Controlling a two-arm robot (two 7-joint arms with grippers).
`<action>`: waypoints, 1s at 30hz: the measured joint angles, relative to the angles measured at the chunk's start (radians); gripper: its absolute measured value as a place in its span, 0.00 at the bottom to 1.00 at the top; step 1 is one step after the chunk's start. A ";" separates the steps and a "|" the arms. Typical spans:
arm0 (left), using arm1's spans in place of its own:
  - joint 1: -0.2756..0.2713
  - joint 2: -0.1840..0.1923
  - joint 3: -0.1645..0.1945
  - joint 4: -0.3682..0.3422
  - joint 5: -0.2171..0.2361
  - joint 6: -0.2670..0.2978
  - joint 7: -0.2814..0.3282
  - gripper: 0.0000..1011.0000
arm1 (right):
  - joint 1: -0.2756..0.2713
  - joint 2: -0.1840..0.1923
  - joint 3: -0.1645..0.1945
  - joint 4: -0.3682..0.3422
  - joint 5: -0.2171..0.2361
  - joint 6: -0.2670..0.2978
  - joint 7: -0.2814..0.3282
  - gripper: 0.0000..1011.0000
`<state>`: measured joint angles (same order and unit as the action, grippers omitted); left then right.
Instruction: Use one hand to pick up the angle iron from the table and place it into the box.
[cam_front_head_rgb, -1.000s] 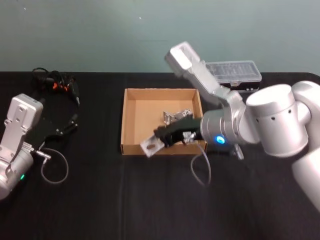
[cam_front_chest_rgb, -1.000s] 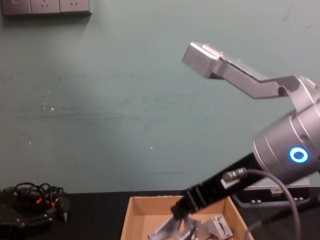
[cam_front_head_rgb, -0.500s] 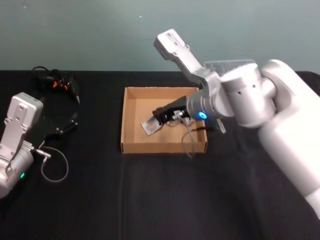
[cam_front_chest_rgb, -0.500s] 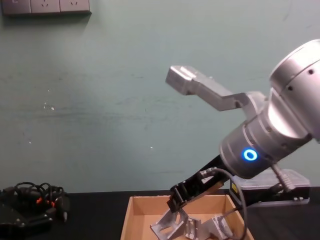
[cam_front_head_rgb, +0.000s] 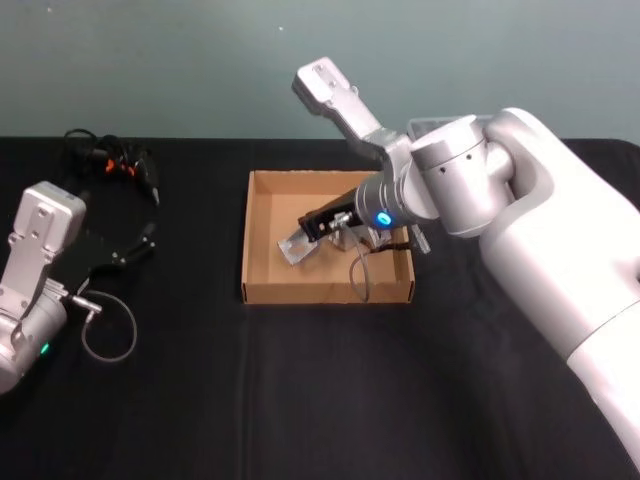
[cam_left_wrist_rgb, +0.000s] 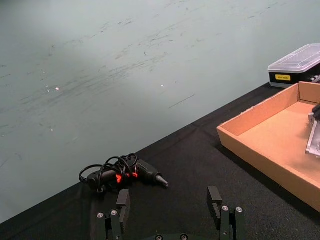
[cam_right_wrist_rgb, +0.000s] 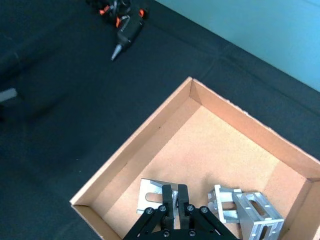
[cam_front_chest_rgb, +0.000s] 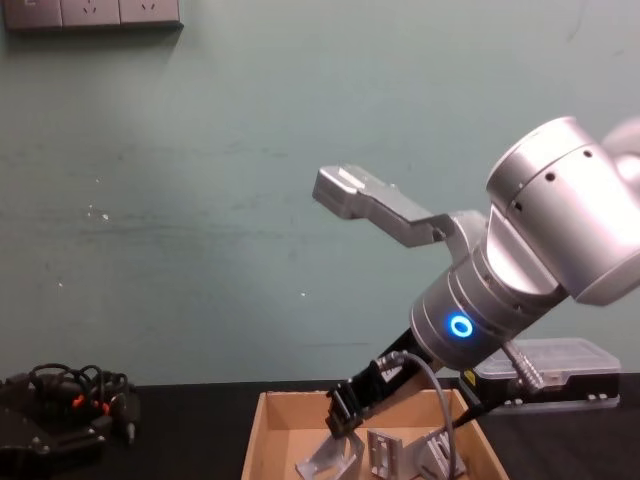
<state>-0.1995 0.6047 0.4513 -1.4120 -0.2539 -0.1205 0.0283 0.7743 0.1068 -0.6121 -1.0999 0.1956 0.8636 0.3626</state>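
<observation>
The right gripper (cam_front_head_rgb: 312, 230) is clamped on the angle iron (cam_front_head_rgb: 296, 245) low inside the box (cam_front_head_rgb: 262, 292). The left gripper (cam_left_wrist_rgb: 170, 212) rests spread wide, holding nothing, over the tabletop (cam_front_head_rgb: 300, 400).

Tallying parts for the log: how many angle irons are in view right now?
3. One angle iron is pinched in the right gripper, over the box floor. Two more angle irons lie in the box beside it. The arm may hide others.
</observation>
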 joint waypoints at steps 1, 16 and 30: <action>0.000 0.000 0.000 0.000 0.000 0.000 0.000 1.00 | 0.001 -0.003 0.000 0.008 -0.002 -0.001 0.000 0.06; 0.000 0.000 0.000 0.000 0.000 0.000 0.000 1.00 | 0.004 -0.013 0.004 0.037 -0.010 -0.008 0.002 0.06; 0.000 0.000 0.000 0.000 0.000 0.000 0.000 1.00 | 0.004 -0.011 0.003 0.033 -0.009 -0.007 0.003 0.41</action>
<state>-0.1996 0.6047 0.4513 -1.4120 -0.2539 -0.1205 0.0283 0.7785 0.0953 -0.6096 -1.0673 0.1869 0.8562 0.3655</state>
